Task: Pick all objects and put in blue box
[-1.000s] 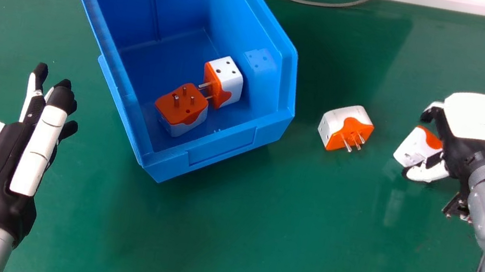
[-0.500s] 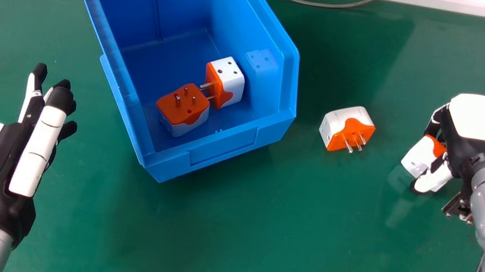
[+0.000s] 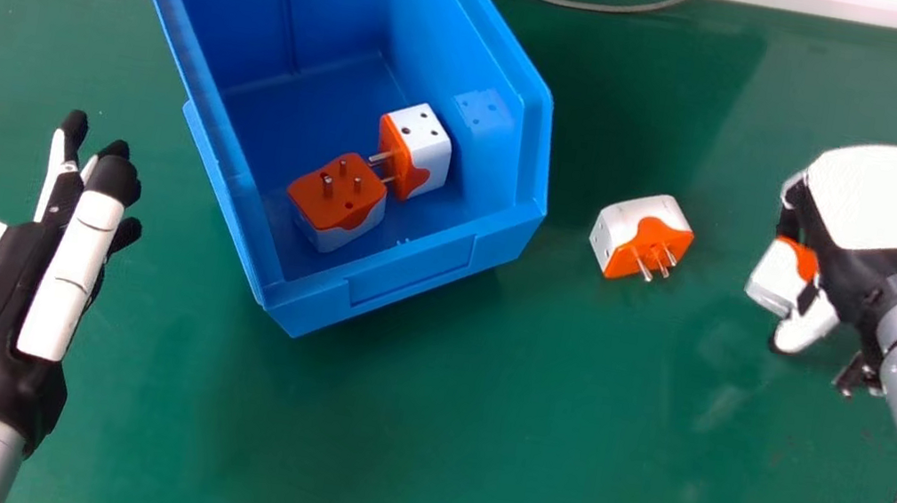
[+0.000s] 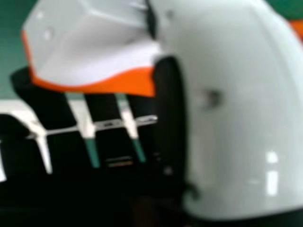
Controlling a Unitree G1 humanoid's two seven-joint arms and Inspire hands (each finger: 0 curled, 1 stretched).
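The white-and-orange adapter (image 3: 775,278) has been gripped more closely by the right hand (image 3: 888,204) and held above the tabletop (image 3: 473,435); its lower end has been swung slightly toward the robot's right.

Head view: bright, fairly even light. White shell on my right hand (image 3: 872,274) blown out flat; far-edge rail (image 3: 882,12) nearly clipped. Green table (image 3: 473,435) glossy, faint pale streaks nearer me than that hand, soft dark patch beside blue box (image 3: 408,277). Box wall mirrors an adapter (image 3: 430,141). Right hand view: dimmer, lower part near-black, hard glints on my thumb (image 4: 236,118). Thumb and held adapter (image 4: 104,52) out of focus.
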